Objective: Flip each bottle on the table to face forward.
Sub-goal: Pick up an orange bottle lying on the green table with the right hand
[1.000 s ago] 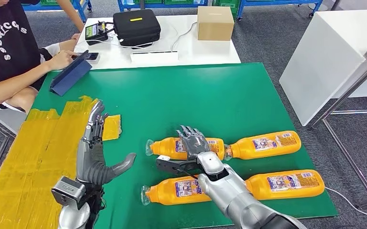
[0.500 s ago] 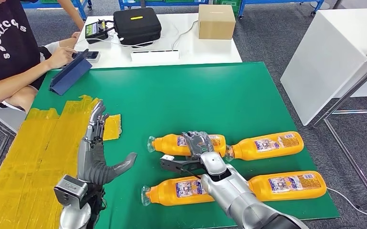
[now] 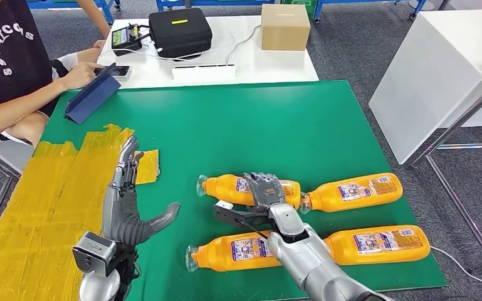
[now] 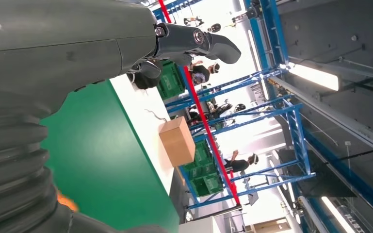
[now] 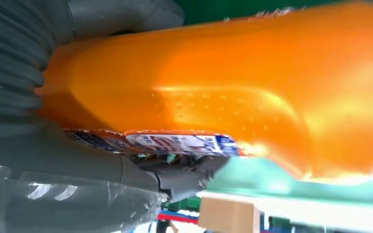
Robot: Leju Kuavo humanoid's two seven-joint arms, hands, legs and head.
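Green surface (image 3: 276,125): I see four orange bottles lying on their sides in two rows at my near right.

Far-left bottle (image 3: 225,187): my right hand (image 3: 264,188) is closed over its labelled middle, fingers draped across the top, thumb on the near side; the right wrist view shows the body pressed against the palm.

Far-right bottle (image 3: 357,192), near-left bottle (image 3: 235,249), near-right bottle (image 3: 379,242): labels up, untouched.

Handling, my judgement: rigid plastic, smooth and rounded, likely full and fairly heavy; it will roll. I would grip the waisted label section.

Left hand (image 3: 125,197): raised over the yellow tape (image 3: 44,194), fingers spread, holding nothing.
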